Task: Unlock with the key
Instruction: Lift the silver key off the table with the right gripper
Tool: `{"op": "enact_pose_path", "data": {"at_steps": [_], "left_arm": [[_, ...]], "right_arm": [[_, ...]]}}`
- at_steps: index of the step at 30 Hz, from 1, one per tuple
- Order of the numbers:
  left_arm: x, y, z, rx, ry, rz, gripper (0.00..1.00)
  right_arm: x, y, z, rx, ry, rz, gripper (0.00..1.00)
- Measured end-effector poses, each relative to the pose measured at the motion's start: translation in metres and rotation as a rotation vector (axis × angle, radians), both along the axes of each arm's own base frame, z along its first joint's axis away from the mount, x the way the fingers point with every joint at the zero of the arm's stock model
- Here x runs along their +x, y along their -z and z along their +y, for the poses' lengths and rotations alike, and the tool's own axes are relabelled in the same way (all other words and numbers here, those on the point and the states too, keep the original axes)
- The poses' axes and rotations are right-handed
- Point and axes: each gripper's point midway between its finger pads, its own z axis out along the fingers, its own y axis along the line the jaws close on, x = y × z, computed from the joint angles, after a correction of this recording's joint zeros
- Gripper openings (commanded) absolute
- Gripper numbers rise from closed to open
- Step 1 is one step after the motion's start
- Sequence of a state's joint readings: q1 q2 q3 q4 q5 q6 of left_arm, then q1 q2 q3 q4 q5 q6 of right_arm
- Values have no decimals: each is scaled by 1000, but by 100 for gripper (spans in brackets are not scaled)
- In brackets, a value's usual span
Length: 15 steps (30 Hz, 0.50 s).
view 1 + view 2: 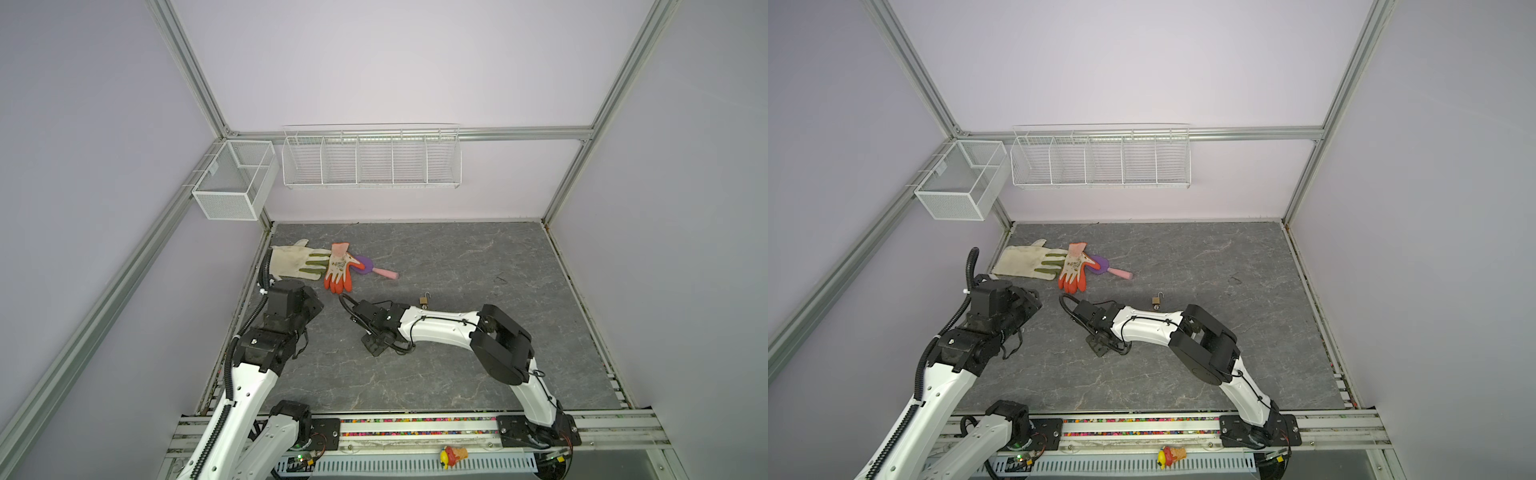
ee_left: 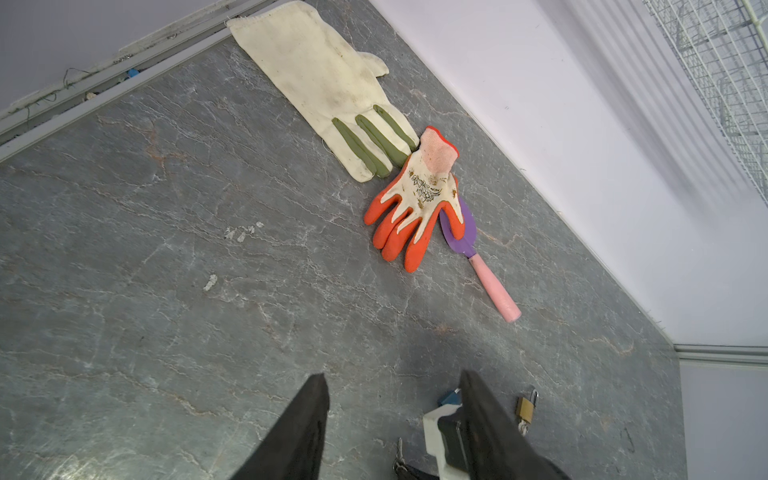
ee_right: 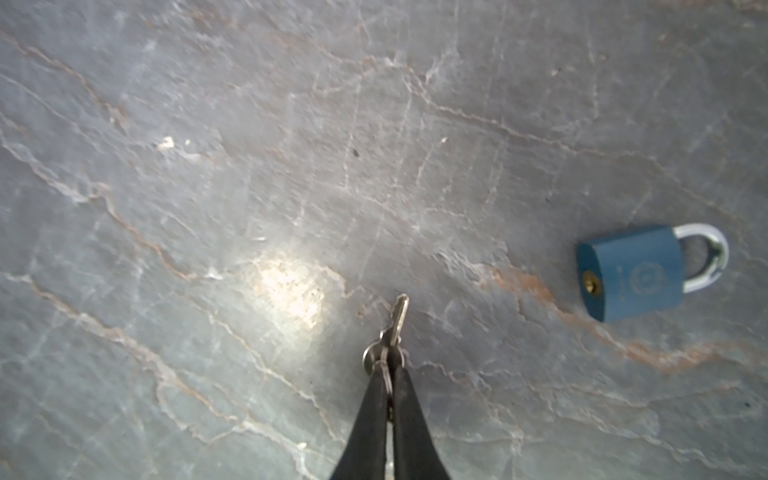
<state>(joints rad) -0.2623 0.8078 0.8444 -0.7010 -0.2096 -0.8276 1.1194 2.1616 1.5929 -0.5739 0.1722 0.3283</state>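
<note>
While a grey table [image 1: 457, 374] spreads below, left gripper [image 2: 392, 376] hovering with jaws apart and empty, right gripper [image 3: 388, 368] clamped together, blue padlock [image 3: 631, 274] flat on the table, silver key [image 3: 400, 309] pinched in the right jaws, apart from the padlock.

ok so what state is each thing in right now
key, clamped in the right gripper, blade sticking out
blue padlock, lying flat, shackle closed, keyway empty
brass padlock, lying flat, too small to tell if locked
left gripper, open, empty
trowel, lying flat, blade partly under the orange glove
orange glove, lying flat over the trowel blade
white glove, lying flat
</note>
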Motion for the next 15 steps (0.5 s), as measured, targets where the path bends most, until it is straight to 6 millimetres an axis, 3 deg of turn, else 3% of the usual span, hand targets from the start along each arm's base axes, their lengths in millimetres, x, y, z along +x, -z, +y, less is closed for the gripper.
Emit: {"op": "enact_pose_path", "data": {"at_steps": [10,15], "left_arm": [[-1,-1,-2,-21,1,-4,51],[-2,-2,-5,-50,5,-5,51]], "right_arm": [[0,-4,-12,-32,-35,-37,7],[3,-22,-23,-22,-45,-90,7]]}}
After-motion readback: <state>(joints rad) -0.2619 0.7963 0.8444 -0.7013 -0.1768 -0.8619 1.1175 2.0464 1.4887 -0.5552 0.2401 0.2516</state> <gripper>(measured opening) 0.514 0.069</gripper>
